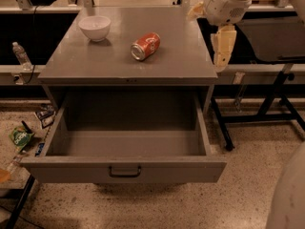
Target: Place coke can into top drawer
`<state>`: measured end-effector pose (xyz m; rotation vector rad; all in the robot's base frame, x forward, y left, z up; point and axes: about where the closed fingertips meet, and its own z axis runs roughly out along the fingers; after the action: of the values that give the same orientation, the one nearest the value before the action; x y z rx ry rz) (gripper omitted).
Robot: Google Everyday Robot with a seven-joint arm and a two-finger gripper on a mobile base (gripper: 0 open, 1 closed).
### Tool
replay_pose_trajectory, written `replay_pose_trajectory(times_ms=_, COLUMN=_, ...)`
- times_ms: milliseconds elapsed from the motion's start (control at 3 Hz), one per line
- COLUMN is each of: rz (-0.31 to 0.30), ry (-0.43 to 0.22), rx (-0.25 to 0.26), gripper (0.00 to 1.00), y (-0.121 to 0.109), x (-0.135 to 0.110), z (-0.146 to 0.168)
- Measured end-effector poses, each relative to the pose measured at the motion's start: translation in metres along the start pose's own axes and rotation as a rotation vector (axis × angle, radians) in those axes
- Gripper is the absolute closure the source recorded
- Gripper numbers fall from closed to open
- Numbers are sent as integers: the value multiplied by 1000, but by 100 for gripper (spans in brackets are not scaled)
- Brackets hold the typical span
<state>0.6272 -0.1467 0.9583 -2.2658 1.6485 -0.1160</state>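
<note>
The coke can lies on its side on the grey cabinet top, right of centre, its silver end facing front-left. The top drawer is pulled fully out below the top and holds nothing; its front panel carries a small dark handle. My gripper hangs on the white arm above the right edge of the cabinet top, to the right of the can and apart from it, pointing down and holding nothing.
A white bowl stands at the back left of the top. A plastic bottle stands on a ledge to the left. Litter lies on the floor at left. A black stand is at the right.
</note>
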Motion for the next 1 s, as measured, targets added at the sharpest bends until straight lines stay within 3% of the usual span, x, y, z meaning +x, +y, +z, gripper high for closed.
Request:
replay_pose_trajectory(times_ms=333, rz=-29, ry=-3, rx=-9, gripper=0, y=-13, x=1, z=11)
replay_pose_trajectory(times_ms=1000, rz=-153, ry=3, rx=-28, gripper=0, y=-74, x=-2, z=63)
